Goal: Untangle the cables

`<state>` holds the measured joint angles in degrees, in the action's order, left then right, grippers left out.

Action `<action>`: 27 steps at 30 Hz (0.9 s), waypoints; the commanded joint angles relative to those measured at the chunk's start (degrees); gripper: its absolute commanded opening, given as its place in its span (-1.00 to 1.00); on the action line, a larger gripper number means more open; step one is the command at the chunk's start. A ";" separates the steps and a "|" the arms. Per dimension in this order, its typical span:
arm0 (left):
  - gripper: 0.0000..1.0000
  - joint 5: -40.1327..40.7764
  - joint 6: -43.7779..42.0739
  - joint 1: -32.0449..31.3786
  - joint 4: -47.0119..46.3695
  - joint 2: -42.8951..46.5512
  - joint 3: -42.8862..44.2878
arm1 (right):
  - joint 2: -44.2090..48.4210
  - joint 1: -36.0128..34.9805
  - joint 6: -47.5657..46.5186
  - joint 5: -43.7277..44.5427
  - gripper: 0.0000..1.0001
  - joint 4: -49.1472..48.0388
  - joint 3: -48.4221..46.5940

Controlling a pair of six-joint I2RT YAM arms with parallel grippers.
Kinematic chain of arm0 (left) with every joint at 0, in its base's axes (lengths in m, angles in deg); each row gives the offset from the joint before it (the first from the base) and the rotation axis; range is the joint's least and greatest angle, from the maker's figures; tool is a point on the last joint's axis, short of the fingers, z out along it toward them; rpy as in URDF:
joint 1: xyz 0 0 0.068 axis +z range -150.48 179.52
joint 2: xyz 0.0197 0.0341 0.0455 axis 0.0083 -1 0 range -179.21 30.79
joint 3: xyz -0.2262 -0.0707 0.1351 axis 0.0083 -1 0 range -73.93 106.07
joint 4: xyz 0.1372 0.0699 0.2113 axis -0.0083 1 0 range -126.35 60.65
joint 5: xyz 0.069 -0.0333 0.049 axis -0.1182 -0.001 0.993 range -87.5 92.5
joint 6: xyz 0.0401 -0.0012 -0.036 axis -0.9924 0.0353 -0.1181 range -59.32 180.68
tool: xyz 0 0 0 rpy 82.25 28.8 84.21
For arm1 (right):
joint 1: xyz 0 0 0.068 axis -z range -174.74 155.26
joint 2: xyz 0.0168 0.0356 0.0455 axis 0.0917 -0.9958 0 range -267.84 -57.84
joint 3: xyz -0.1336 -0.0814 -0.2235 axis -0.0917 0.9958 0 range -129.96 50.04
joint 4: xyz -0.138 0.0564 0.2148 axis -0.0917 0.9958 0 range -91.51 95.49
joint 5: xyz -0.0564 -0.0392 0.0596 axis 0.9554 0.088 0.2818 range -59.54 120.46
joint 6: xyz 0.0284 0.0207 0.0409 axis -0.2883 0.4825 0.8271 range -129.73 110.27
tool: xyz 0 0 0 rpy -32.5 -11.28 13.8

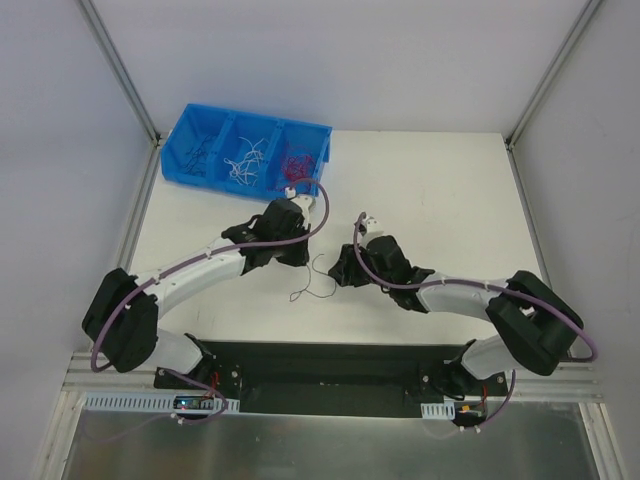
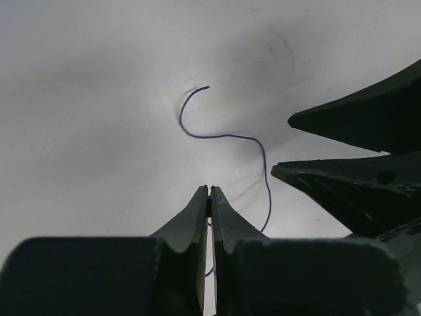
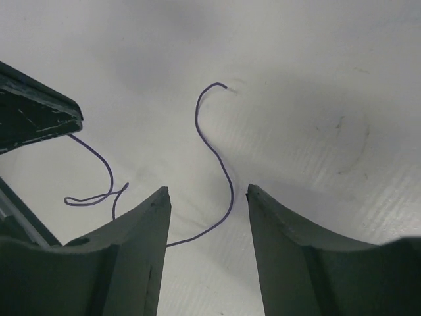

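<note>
Cables (image 3: 232,194): hair-thin dark purple wires, curly and limp, on the matte white table (image 3: 316,66) between both claws. Left gripper (image 2: 210,189) is pinched closed, apparently on one wire's end. Right gripper (image 3: 208,189) is half open and empty, straddling an S-curved wire whose long axis runs straight ahead. Right arm is nearer.

Twin arms of white tubing and bulky black joint housings, left arm (image 1: 200,268) and right arm (image 1: 455,292), each carrying a thin purple hose (image 1: 327,208); the right gripper (image 3: 207,191) shows dark, tapered fingers (image 3: 131,263). Both bolt to a black base plate (image 1: 330,372).
</note>
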<state>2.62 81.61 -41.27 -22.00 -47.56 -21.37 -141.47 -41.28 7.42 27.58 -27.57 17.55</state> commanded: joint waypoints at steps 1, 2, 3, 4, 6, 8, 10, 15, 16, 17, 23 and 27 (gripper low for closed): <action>-1.00 -11.61 2.45 0.19 -4.94 -4.96 5.27 | 6.54 0.05 -1.86 10.75 0.20 -0.48 2.68; -1.00 -13.46 2.54 0.19 -4.77 -6.45 6.15 | 8.38 0.14 -0.90 13.57 0.29 -0.57 4.17; -1.00 -15.39 2.45 0.19 -4.77 -8.03 6.76 | 10.75 0.23 -0.19 16.21 0.37 -0.91 6.02; -0.98 -16.63 2.71 0.19 -4.68 -9.27 7.21 | 13.12 0.31 0.25 18.15 0.44 -1.96 7.78; -0.63 -17.87 3.15 0.19 -4.68 -10.85 7.30 | 17.34 0.84 1.22 20.62 0.53 -4.42 11.82; -0.29 -19.36 2.46 0.19 -4.68 -12.00 7.47 | 21.30 1.45 1.66 21.94 0.56 -6.71 14.98; 0.03 -20.24 2.01 0.02 -4.77 -12.62 7.30 | 23.77 2.16 1.84 22.30 0.59 -8.21 17.19; 0.71 -22.53 -0.01 -0.60 -4.51 -14.38 7.56 | 24.57 4.27 2.98 19.76 0.61 -10.32 18.96; 0.72 -22.97 -0.10 -0.86 -4.42 -14.64 7.65 | 24.23 4.62 3.15 18.62 0.61 -10.41 18.87; 0.72 -23.32 -0.27 -1.21 -4.33 -14.82 7.74 | 23.79 5.06 3.42 18.35 0.61 -10.50 18.78; 0.62 -21.74 -1.68 -3.94 -1.96 -17.27 9.05 | 23.34 5.94 4.03 16.23 0.61 -11.02 18.87; 0.39 -19.73 -3.70 -6.66 0.50 -18.16 10.02 | 23.52 6.29 4.21 15.71 0.62 -11.38 19.13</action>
<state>-18.10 80.93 -45.64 -24.67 -65.04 -13.68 -118.22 -35.53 10.79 44.39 -35.26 36.60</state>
